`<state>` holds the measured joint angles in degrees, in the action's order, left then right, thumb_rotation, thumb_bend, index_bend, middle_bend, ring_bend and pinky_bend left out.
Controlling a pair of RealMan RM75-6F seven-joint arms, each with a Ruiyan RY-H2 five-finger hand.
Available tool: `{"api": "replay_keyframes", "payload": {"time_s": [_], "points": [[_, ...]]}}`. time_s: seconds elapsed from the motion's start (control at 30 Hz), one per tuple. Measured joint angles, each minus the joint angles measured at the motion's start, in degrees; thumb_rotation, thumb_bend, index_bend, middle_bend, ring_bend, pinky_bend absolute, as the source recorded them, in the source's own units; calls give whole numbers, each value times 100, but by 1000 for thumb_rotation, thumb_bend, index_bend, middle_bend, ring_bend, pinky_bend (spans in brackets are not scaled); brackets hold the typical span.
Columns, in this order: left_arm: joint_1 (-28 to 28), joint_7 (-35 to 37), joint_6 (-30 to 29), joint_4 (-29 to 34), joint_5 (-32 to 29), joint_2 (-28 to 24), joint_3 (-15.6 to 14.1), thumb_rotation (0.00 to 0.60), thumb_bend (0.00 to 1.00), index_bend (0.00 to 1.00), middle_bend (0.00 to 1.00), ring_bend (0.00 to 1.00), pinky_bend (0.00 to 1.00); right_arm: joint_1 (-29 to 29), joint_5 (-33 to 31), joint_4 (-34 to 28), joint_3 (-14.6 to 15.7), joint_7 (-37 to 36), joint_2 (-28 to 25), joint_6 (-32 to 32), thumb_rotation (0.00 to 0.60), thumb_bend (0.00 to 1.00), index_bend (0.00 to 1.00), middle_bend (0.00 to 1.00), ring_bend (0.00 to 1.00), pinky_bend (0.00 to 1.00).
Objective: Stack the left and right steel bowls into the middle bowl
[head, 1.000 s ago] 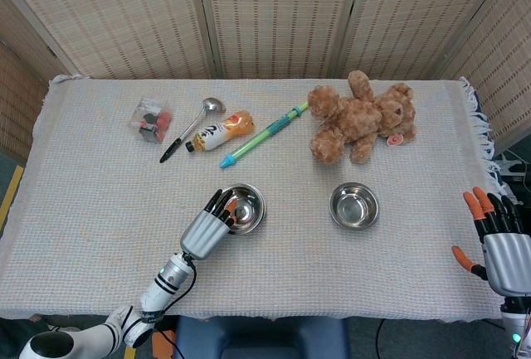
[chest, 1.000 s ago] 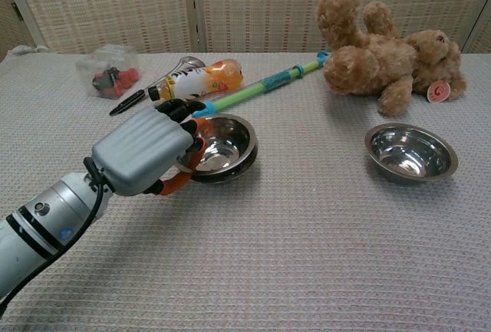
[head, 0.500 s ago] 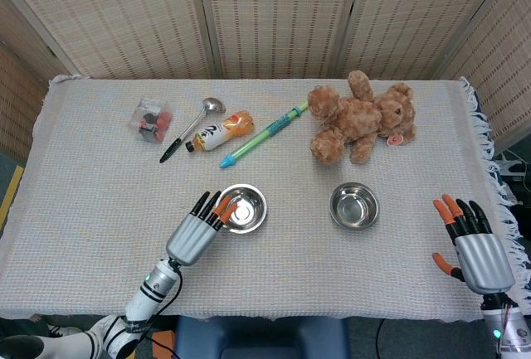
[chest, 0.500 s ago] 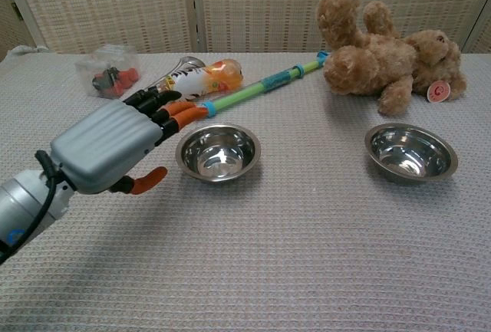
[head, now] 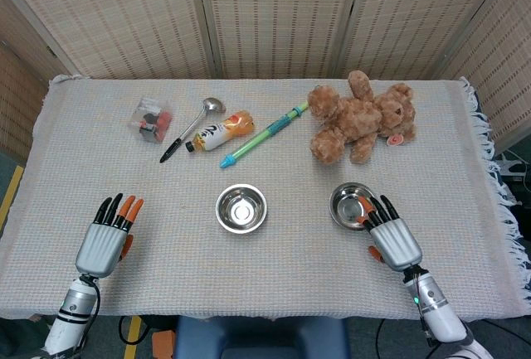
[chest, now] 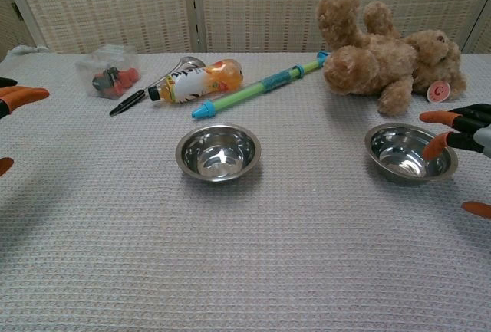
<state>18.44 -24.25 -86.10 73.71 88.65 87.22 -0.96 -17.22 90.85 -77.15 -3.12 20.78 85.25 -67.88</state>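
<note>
Two steel bowls show on the cloth: the middle bowl (head: 241,208) (chest: 219,152) and the right bowl (head: 353,206) (chest: 410,153), both upright. My right hand (head: 394,239) (chest: 462,127) is open, its fingers spread at the right bowl's near right rim, and it holds nothing. My left hand (head: 108,239) is open too, far to the left of the middle bowl near the front edge. Only its orange fingertips (chest: 17,94) show in the chest view. I cannot see a separate left bowl.
Behind the bowls lie a teddy bear (head: 361,117), a green and blue tube (head: 264,135), a small orange bottle (head: 220,131), a spoon (head: 192,128) and a clear packet (head: 150,118). The table's right edge (head: 498,201) has a fringe.
My left hand let go at the middle bowl and drew back to the left front. My right hand came in from the right edge to the right bowl's rim.
</note>
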Motion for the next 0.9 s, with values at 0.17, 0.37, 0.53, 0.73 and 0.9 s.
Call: {"api": "replay_keyframes", "payload": {"time_s": [0.17,0.37,0.53,0.73,0.9], "points": [[-70,169,-72,-63,18,-88,65,600,418,0,69,0,120,-283,-306,566,-158,187,492,332,600,203,394,0,0,0],[-139,281,-159,-231,28,-109,184,600,413,0,75,0,120,-515,-375,1128,-241,51,879,424,600,373,626,18,0,0],[-191,328,-199,-194,35,-208,233,600,414,0,75,0,120,-607,-103,1454,-214,-383,1129,50,600,456,849,152,0,52],[-260,408,-173,-193,-21,-277,282,600,414,0,75,0,119,-802,528,1710,-144,-951,1404,-724,600,464,869,180,0,64],[-306,449,-178,-227,-29,-301,308,600,415,0,75,0,108,-1287,679,1426,-235,-844,1561,-566,600,465,841,180,0,64]]}}
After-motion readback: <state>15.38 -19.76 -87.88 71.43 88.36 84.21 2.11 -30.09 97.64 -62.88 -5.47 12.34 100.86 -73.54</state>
